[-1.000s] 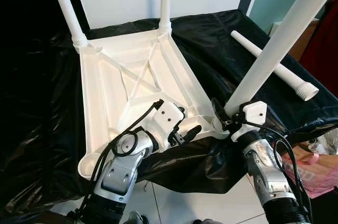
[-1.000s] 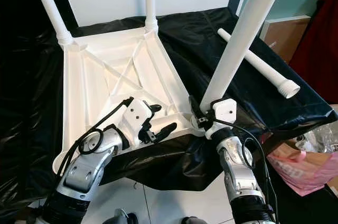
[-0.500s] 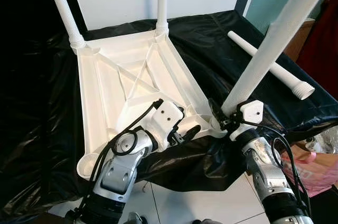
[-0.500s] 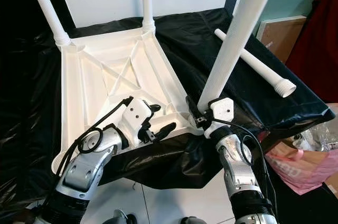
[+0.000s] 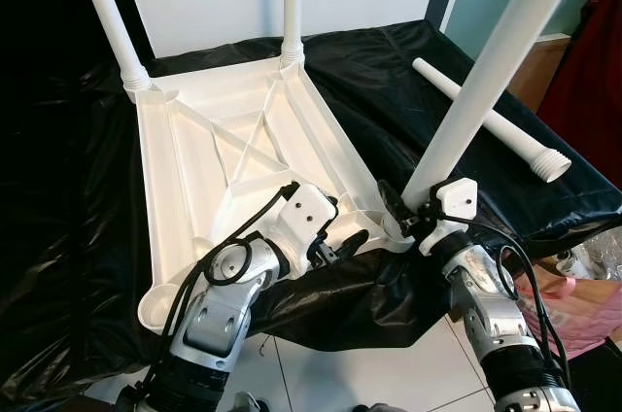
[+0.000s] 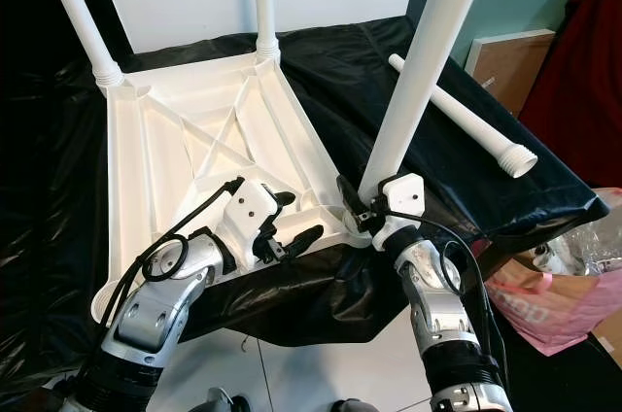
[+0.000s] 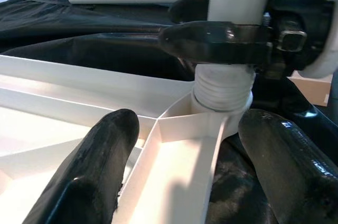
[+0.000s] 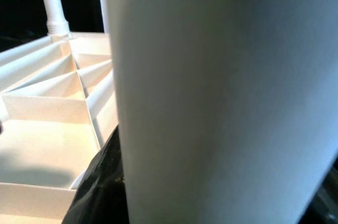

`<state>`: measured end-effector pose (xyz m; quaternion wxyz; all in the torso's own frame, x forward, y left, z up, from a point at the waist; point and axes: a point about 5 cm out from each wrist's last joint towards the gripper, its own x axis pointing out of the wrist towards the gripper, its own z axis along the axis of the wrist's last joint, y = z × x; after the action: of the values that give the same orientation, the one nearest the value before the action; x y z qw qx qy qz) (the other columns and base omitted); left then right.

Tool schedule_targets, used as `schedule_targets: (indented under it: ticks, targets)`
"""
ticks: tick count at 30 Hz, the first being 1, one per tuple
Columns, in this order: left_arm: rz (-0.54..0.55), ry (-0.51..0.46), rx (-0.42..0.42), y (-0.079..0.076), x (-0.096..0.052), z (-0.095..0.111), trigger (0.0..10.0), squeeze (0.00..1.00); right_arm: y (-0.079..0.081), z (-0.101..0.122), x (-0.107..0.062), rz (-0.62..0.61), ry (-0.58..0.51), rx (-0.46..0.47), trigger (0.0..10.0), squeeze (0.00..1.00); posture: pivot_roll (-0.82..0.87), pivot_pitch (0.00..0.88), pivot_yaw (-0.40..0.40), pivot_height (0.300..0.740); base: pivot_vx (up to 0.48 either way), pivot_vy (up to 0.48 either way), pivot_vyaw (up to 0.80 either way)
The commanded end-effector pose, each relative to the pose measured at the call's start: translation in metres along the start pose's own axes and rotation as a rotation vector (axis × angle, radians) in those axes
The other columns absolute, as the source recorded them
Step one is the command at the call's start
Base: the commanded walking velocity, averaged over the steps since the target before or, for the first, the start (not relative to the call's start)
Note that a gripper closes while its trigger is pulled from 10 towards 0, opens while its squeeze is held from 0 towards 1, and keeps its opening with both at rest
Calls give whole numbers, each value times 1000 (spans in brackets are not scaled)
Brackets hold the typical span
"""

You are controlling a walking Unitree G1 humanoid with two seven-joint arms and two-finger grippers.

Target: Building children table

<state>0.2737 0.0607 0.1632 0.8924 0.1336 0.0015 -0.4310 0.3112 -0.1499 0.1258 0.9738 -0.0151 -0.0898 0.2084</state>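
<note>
While the upturned white tabletop point(image 5: 233, 169) lies on the black sheet point(image 5: 408, 72), my right gripper point(image 5: 403, 221) clamps the leg point(image 5: 486, 72) in its corner socket at 4 o'clock; my left gripper point(image 5: 335, 237) stays wide beside it; a spare leg point(image 5: 491, 120) lies at 2 o'clock.

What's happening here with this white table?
The robot is putting legs on an upturned white tabletop that lies on a black sheet. Two far legs already stand in their corners. The right gripper is shut on a third leg just above its threaded end, which sits at the near right corner socket. The left gripper rests open beside that corner, its jaws either side of the rim. A fourth leg lies loose on the sheet.
</note>
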Motion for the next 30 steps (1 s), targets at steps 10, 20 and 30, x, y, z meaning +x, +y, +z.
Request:
schedule_targets:
  ticks: [10,20,30]
  targets:
    - [27,-10,1,-1,0,4,10000,0,4,-45,-19,-37,247,110,10000,0,-12,116,-18,740,0,0,0]
    - [29,-8,-1,0,0,3,10000,0,7,-36,-14,-202,196,92,10000,0,-11,109,-20,740,0,0,0]
    - [32,-14,-1,1,1,4,10000,0,19,-31,-8,-380,162,140,10000,0,-8,102,-23,740,0,0,0]
